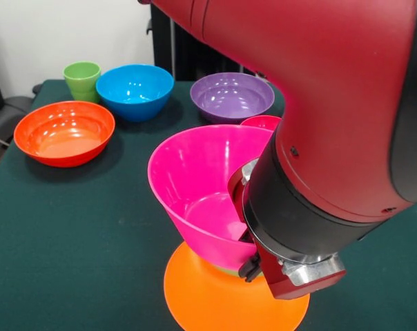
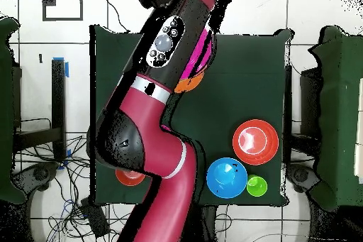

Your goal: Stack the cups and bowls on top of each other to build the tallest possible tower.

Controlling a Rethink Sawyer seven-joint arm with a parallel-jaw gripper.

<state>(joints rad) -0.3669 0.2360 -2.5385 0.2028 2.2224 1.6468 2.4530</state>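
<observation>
Pink over orange: my tower early in the build, two bowls showing, most pieces still loose.

From my remote seat I judge the stack barely begun: an upturned orange bowl forms the base at the near edge of the bench, and a glossy pink bowl is held tilted above it, mouth up, with a sliver of green between them. The arm's wrist crowds the pink bowl's rim; the claw is closed on it. Left to stack, well apart at the far side: a red-orange bowl, blue bowl, purple bowl, light-green cup, and a small red bowl behind the pink one.
</observation>
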